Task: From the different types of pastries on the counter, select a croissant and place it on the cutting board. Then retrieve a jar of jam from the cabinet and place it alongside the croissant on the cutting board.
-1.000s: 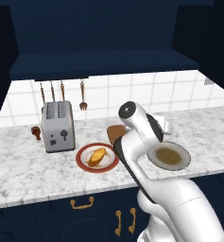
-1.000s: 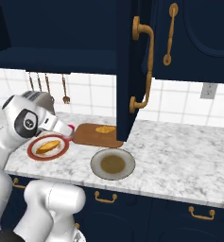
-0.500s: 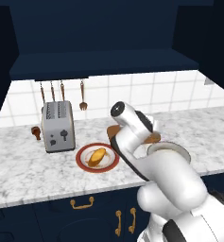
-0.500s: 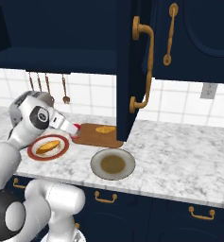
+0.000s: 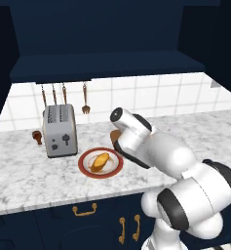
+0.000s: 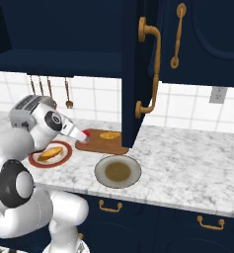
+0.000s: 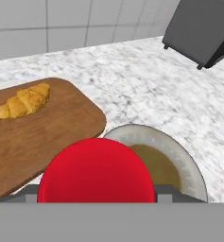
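My gripper [image 6: 83,138] is shut on the jar of jam [image 7: 97,173], whose red lid hides the fingertips in the hand view. The jar [image 6: 87,134] hangs low over the left end of the brown cutting board [image 6: 107,145]. The croissant [image 6: 110,135] lies on the board's far side and shows as a small golden curved pastry [image 7: 24,101] on the wood [image 7: 42,130]. In the left base view my arm covers most of the board [image 5: 115,135]. The larger yellow pastry [image 5: 101,161] rests on a red-rimmed plate [image 5: 86,168].
A grey plate with a brown centre [image 6: 118,171] sits in front of the board, close under the jar [image 7: 179,165]. The toaster [image 5: 60,129] stands left of the red-rimmed plate [image 6: 64,154]. An open navy cabinet door [image 6: 136,74] hangs just right of the board. Utensils hang on the tiled wall.
My arm has folded and swung its elbow, and the gripper with the jar has edged right toward the board's left end. Plates, pastries and board have stayed put.
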